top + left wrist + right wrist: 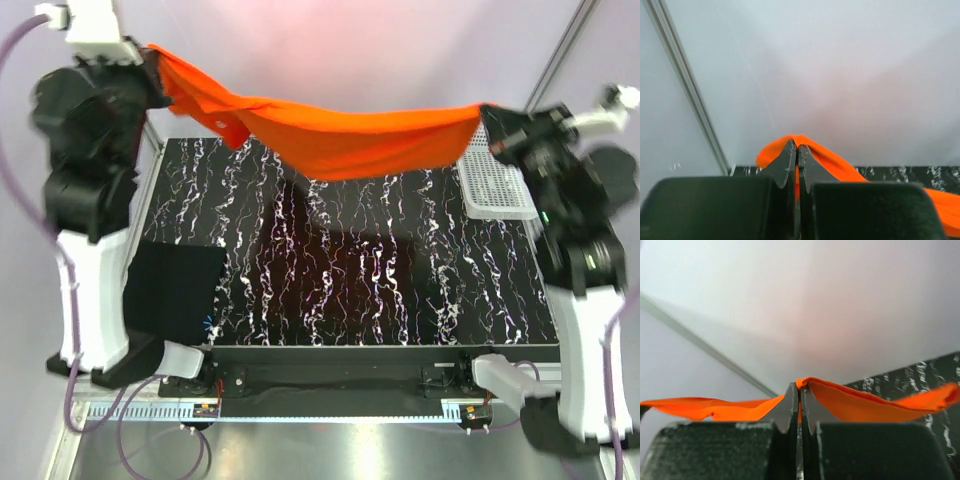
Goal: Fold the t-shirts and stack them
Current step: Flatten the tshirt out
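Your left arm [85, 150] stands raised beside the far left corner of the marbled mat [400, 260]. Its links are stacked nearly upright from the base at the mat's near left corner, and the wrist is turned in toward the mat's far edge. Your left gripper [153, 72] sits high over that far corner, fingers pressed together on one end of the orange-red t-shirt [350, 135]. Your right arm [580, 230] rises off the mat's right edge, bent at the elbow. Your right gripper [488, 128] hangs above the far right corner, clamped on the shirt's other end. In both wrist views the fingertips meet with only cloth between them.
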Robot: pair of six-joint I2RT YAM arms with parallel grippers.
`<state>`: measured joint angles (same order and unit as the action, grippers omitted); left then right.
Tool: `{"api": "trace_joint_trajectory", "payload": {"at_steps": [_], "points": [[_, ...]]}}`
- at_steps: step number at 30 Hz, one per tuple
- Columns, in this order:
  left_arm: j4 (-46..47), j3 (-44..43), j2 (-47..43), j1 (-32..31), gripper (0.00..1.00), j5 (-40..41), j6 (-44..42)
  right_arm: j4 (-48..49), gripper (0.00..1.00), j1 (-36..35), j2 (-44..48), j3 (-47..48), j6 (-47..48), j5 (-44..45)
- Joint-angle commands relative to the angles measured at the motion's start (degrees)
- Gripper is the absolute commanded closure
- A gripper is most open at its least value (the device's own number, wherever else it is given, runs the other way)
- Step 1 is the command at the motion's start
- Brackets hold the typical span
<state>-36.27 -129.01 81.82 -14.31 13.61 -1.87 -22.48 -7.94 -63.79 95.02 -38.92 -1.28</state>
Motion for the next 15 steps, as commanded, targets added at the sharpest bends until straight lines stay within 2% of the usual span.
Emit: {"api": "trace_joint_trajectory", "payload": {"at_steps": [1, 6, 11, 15], "points": [[4.1, -3.3, -7.5, 0.3, 1.0, -5.4, -1.9, -3.3, 1.0, -0.3, 8.2, -4.7, -2.8, -5.2], [3.0, -3.6, -14.6, 0.1, 1.0, -9.2, -3.2, -15.6, 1.0, -0.3, 15.4, -0.8, -3.4, -12.2], [2.0, -5.7, -16.8, -0.8, 1.0, -9.0, -5.5, -29.8, 1.0, -0.3, 19.0, 2.4, -5.2, -12.5], [2.3, -4.0, -16.1, -0.8, 1.0, -9.1, -6.5, -36.0, 1.0, -0.3, 19.6, 1.5, -8.4, -9.7]]}}
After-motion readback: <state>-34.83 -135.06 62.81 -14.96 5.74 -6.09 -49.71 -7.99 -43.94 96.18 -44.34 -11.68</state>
